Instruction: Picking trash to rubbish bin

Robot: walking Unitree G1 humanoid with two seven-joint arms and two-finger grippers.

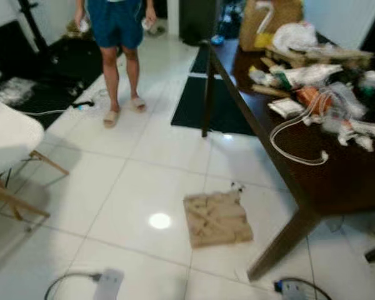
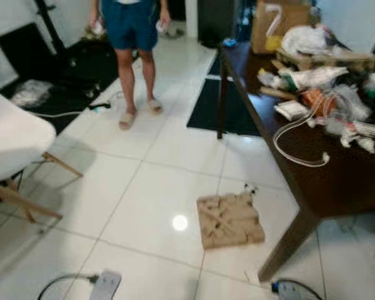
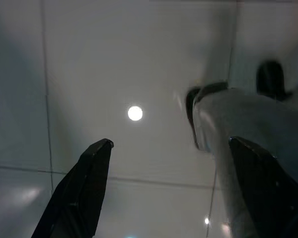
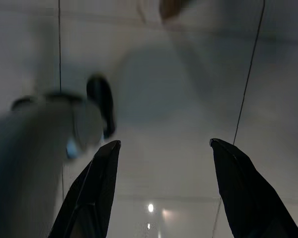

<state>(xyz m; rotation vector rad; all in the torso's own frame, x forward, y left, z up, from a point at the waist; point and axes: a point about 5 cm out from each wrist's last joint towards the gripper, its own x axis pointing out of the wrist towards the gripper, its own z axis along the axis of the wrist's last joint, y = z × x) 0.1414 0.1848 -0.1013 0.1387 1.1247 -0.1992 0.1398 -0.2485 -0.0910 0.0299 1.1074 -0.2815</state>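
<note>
A flat, crumpled piece of brown cardboard [image 1: 217, 219] lies on the white tiled floor just ahead of me, beside the near leg of the dark table [image 1: 281, 244]. A small dark scrap [image 1: 237, 186] sits at its far corner. My left gripper [image 3: 171, 144] hangs open over bare tile, nothing between its black fingers [image 3: 84, 183]. My right gripper [image 4: 165, 143] is open too, likewise above bare floor. A silver part of my own body [image 3: 238, 129] shows beside each gripper.
The dark wooden table [image 1: 337, 175] on the right is heaped with bags, wrappers and a white cable [image 1: 294, 134]. A person [image 1: 120, 56] in blue shorts stands ahead at the left. A white chair [image 1: 6, 144] stands at my left. A black mat [image 1: 222, 106] lies beyond the table.
</note>
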